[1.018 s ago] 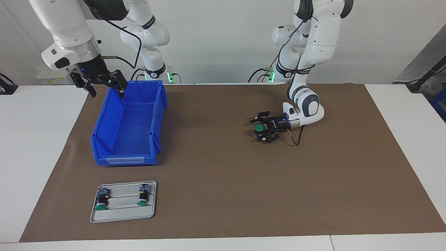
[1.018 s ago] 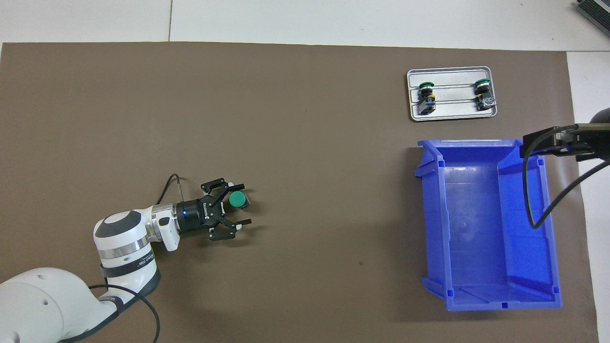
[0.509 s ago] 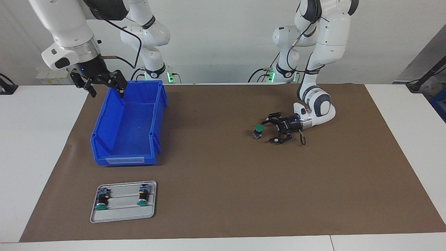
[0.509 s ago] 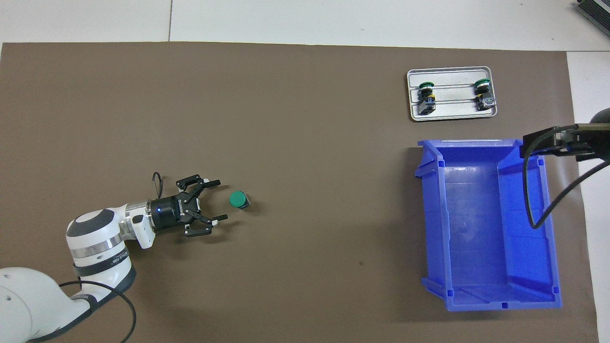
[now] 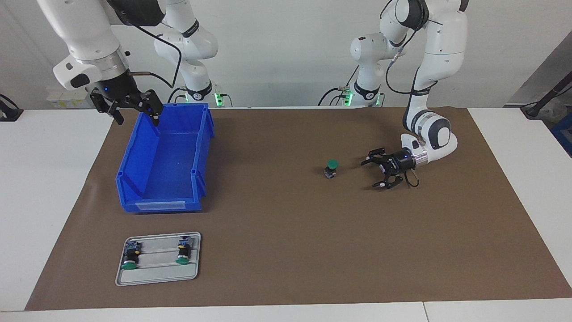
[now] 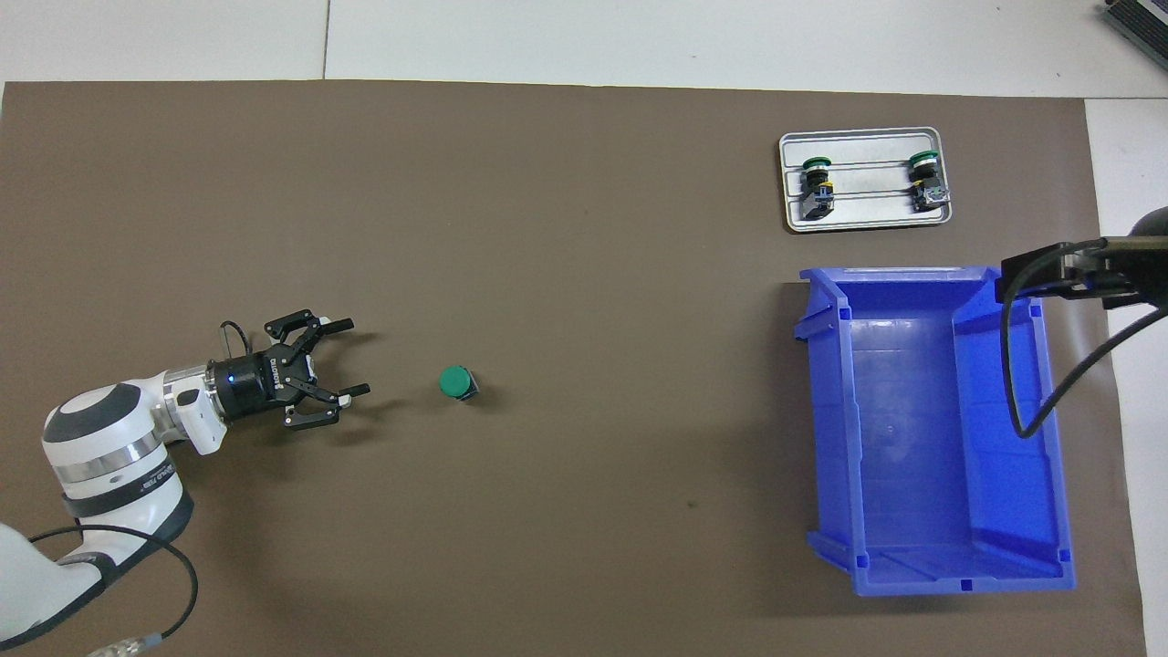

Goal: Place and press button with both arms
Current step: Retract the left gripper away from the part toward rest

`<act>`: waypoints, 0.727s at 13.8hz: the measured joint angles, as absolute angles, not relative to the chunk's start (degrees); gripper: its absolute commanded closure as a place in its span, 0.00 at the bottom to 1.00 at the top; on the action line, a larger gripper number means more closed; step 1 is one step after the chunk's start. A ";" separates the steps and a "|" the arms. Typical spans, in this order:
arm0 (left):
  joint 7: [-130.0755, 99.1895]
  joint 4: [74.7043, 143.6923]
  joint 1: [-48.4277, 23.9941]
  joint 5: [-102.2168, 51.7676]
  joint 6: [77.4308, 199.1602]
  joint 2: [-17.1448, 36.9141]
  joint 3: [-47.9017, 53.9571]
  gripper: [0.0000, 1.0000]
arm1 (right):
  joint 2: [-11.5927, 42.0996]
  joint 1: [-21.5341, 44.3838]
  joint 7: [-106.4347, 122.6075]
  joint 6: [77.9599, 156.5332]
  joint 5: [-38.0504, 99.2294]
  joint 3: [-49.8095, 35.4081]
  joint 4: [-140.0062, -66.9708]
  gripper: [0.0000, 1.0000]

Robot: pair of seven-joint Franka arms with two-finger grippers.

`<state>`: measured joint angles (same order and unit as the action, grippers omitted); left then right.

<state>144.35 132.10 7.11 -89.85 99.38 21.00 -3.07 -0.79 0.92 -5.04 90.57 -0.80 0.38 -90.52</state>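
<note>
The button (image 5: 331, 168) stands upright on the brown mat, green cap up, free of both grippers; it also shows in the overhead view (image 6: 455, 382). My left gripper (image 5: 373, 172) is open and empty, low over the mat beside the button toward the left arm's end of the table, a clear gap away; it also shows in the overhead view (image 6: 352, 358). My right gripper (image 5: 137, 118) is open and empty, held in the air over the tray's end of the blue bin (image 5: 163, 205), and waits there.
The blue bin (image 6: 922, 566) is empty, at the right arm's end of the table. A grey tray (image 5: 158, 278) lies farther from the robots than the bin and holds two more green-capped buttons (image 5: 129, 260) (image 5: 182, 255).
The left gripper was around the button a second ago. It has drawn back toward the left arm's end. The button stays standing. The right arm has not moved.
</note>
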 measured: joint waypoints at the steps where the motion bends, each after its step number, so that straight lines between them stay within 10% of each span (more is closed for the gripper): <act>1: 143.25 131.68 7.13 -89.84 99.65 21.00 -3.07 0.01 | -0.79 0.92 -5.04 90.57 -0.80 0.38 -90.52 0.00; 10: 99.36 112.73 6.88 -83.54 100.11 17.14 -2.06 0.01 | -0.79 0.92 -5.04 90.57 -0.80 0.38 -90.52 0.00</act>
<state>99.36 112.73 6.88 -83.54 100.11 17.14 -2.06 -0.79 0.92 -5.04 90.57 -0.80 0.38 -90.52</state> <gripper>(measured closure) 0.009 0.000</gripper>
